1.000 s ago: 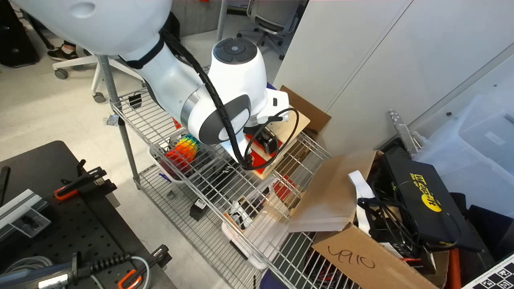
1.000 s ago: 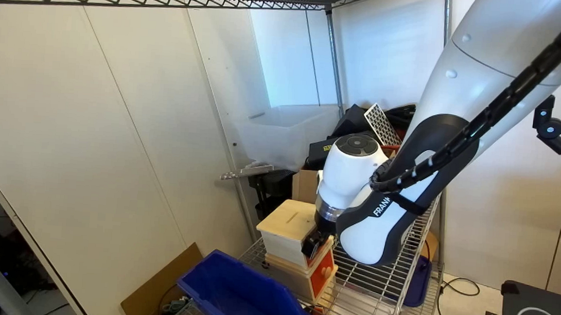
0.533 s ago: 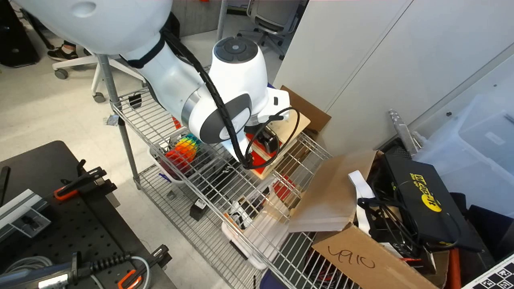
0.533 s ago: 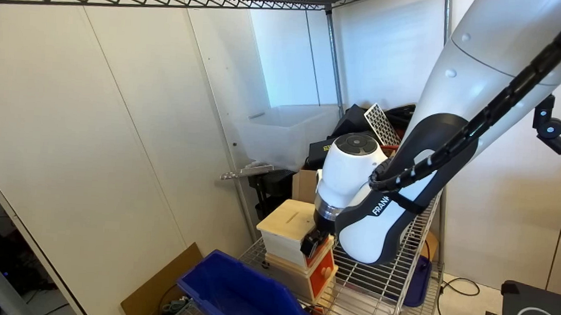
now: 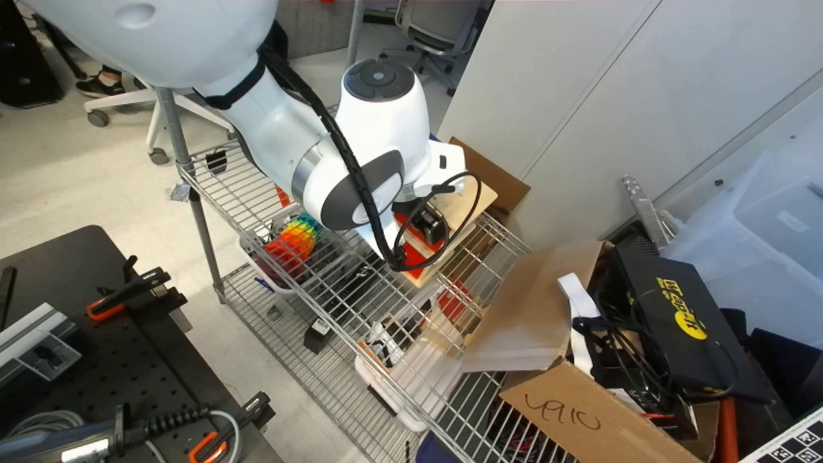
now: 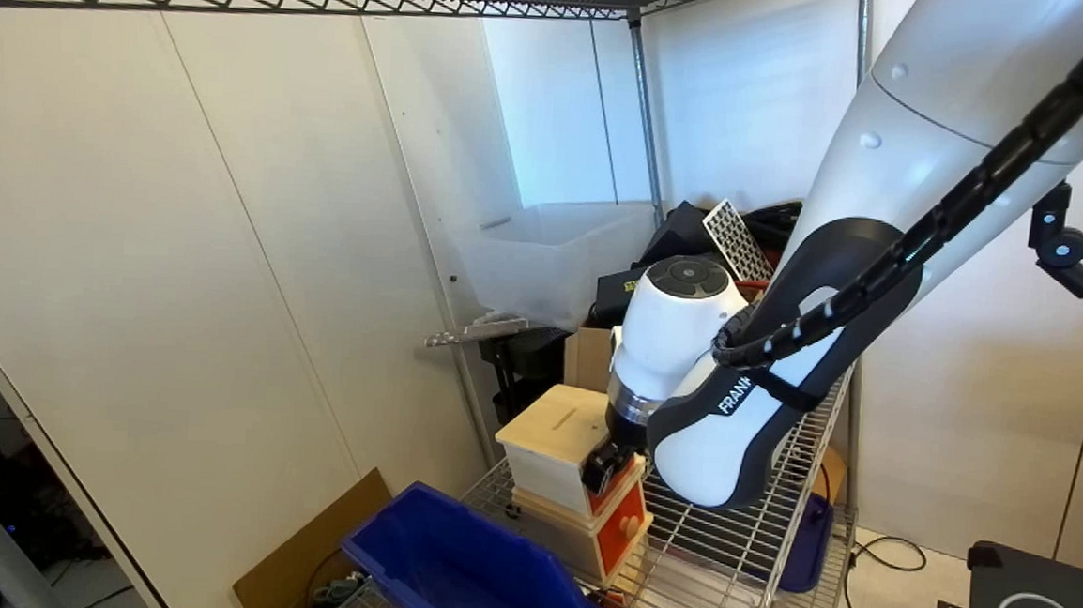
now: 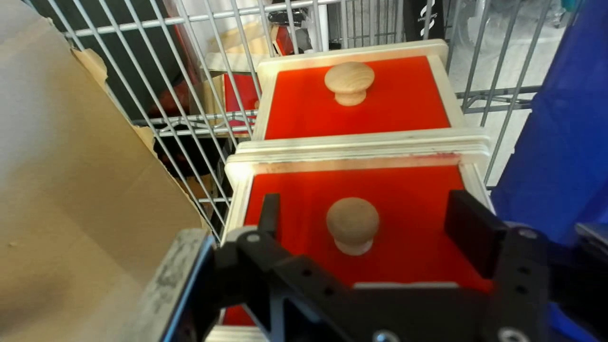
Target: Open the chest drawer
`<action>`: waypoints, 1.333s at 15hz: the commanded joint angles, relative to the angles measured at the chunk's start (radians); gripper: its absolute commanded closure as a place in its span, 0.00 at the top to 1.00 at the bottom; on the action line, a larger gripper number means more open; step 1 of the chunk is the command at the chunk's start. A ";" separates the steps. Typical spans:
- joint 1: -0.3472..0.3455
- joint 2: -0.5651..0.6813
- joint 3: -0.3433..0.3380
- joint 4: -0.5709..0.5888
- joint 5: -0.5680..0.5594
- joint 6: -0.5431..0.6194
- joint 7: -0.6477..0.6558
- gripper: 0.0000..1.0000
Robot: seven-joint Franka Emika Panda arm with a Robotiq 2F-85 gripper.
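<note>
Flanking the upper knob (image 7: 352,222) of the chest (image 6: 549,483), the claw (image 7: 364,213) stands spread apart, presumably to grip and pull.

chest (image 6: 545,478) on wire shelf (image 6: 715,545), between cardboard box (image 5: 591,418) and bin (image 6: 478,573)

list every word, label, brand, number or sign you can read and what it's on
"FRANK", cut short: white robot arm
Uncertain, perhaps "V910", handwritten: open brown cardboard box
Too blurred: yellow print, large flat black box
Too small: white letters, small black box
Too small: white label, silver cylindrical tool
</note>
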 commanded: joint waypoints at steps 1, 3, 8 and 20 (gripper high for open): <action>-0.020 0.010 0.023 0.029 0.022 -0.023 -0.013 0.84; -0.019 0.011 0.022 0.029 0.021 -0.022 -0.013 0.80; -0.017 0.011 0.020 0.029 0.020 -0.021 -0.012 0.43; -0.015 0.011 0.017 0.027 0.018 -0.017 -0.011 0.07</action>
